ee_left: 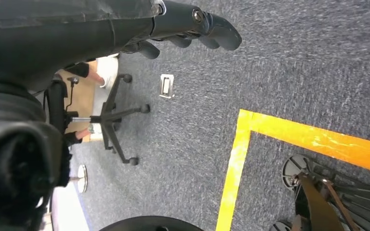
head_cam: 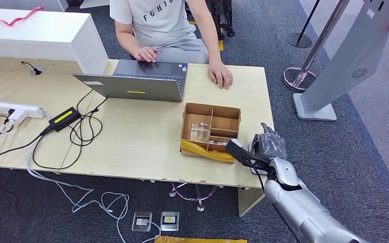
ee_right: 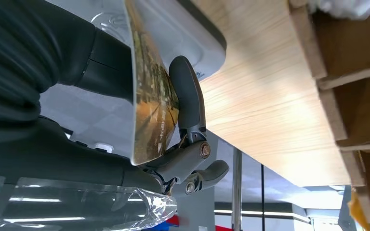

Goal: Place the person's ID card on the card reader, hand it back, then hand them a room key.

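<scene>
From the head view I see a power strip and a tangle of cables at the left of the table. Next comes an open laptop, with a person seated behind it; one of their hands rests at the laptop, the other hand rests on the table. Right of the laptop sits a cardboard box with dividers, something small and printed in one near compartment.

My left hand hangs over the grey carpet with its fingers loosely curled and holding nothing.

My right hand is at the table's near right corner, just beside the box. In the right wrist view it pinches a card between thumb and finger, edge-on to the camera. Right behind the card lies a pale flat reader on the tabletop; I cannot tell whether the card touches it.
</scene>
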Controlling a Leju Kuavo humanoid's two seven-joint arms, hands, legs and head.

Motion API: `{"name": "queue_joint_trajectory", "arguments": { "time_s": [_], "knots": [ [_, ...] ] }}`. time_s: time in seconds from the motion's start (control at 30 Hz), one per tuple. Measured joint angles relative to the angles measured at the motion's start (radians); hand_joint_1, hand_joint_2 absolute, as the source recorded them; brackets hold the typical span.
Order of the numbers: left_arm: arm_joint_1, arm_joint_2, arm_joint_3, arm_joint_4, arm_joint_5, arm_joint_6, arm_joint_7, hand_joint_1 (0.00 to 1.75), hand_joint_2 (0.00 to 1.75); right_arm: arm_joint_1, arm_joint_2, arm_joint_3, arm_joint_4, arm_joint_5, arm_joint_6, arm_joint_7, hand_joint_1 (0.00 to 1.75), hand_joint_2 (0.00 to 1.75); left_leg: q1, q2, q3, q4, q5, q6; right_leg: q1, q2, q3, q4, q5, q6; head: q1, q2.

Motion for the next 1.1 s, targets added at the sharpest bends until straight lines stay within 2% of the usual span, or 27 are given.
{"name": "queue_joint_trajectory", "arguments": {
  "time_s": [0.3,0.73,0.83,1.1],
  "knots": [
    [0.000,-0.001,0.002,0.000,0.019,0.024,0.002,0.00,0.00,-0.009,0.015,0.004,0.036,-0.047,-0.035,0.010,1.75,1.75,0.000,0.000,0.000,0.000,0.000,0.000,0.000,0.000,0.000,0.000,0.000,0.000,0.000,0.000],
    [0.001,-0.010,0.002,0.000,0.016,0.024,0.002,0.00,0.00,-0.085,-0.012,-0.006,0.068,-0.072,-0.052,0.039,1.75,1.75,0.000,0.000,0.000,0.000,0.000,0.000,0.000,0.000,0.000,0.000,0.000,0.000,0.000,0.000],
    [0.001,-0.012,0.002,0.000,0.003,0.019,0.001,0.00,0.00,-0.090,-0.031,-0.008,0.068,-0.072,-0.058,0.058,1.75,1.75,0.000,0.000,0.000,0.000,0.000,0.000,0.000,0.000,0.000,0.000,0.000,0.000,0.000,0.000],
    [0.002,-0.012,0.000,0.008,-0.042,-0.017,-0.004,0.00,0.00,-0.085,-0.133,-0.034,0.001,-0.055,-0.049,0.135,1.75,1.75,-0.001,0.000,0.000,0.000,0.000,0.000,-0.001,0.000,0.000,0.000,0.000,0.000,0.000,0.000]
  ]
}}
